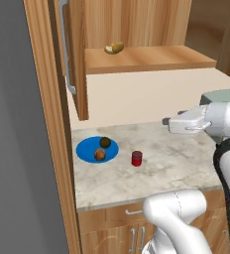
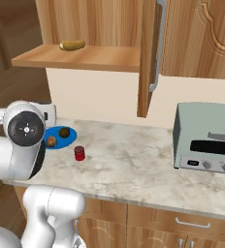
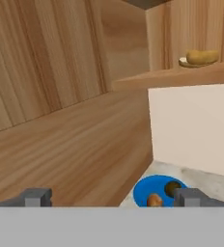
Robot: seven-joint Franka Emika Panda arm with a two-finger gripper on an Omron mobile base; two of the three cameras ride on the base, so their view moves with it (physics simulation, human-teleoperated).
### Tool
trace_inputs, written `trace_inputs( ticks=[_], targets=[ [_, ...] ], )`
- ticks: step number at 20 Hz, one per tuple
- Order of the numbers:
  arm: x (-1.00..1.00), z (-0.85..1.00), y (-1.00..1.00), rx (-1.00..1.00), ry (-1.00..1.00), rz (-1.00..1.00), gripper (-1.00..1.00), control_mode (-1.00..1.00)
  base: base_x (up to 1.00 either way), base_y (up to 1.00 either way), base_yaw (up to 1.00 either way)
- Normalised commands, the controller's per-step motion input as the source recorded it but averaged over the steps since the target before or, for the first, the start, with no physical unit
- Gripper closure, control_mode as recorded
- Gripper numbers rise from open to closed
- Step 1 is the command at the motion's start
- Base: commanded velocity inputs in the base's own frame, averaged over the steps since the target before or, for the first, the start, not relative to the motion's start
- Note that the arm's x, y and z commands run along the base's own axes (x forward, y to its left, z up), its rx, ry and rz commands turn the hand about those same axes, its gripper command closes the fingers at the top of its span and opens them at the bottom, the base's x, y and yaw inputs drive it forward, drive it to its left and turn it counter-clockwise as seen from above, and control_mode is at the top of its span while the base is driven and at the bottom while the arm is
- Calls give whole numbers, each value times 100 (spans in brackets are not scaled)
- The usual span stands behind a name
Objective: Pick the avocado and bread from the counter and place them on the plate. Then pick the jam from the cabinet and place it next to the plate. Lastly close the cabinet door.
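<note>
With the avocado [image 1: 105, 142] and bread [image 1: 100, 155] on the blue plate [image 1: 85, 148] and the jam [image 1: 137, 158] standing on the table [image 1: 176, 158] just beside it, what remains is the cabinet door [image 1: 76, 59], which hangs open at the left above the plate. It looks stiff, light and hinged (a push on its flat wooden face should do, no grasp of the silver handle [image 1: 65, 49] needed). The gripper [image 3: 111, 198] faces that panel, fingers [image 3: 35, 197] spread wide and empty.
</note>
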Motion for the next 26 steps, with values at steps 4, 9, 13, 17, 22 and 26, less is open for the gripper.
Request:
trace_inputs(
  ticks=[4, 9, 13, 17, 22, 26],
  targets=[
    [-77, 52, -33, 0, -40, 0, -100, -100, 0, 0, 0],
    [-74, 60, -32, 0, -36, -2, -100, -100, 0, 0, 0],
    [-77, 62, -41, 0, -25, -6, -100, -100, 0, 0, 0],
    [-63, 41, -49, 0, -10, -14, -100, -100, 0, 0, 0],
    [-38, 17, -64, 1, 0, -19, -100, -100, 0, 0, 0],
    [-15, 6, -64, 4, 0, -16, -100, -100, 0, 0, 0]
  ],
)
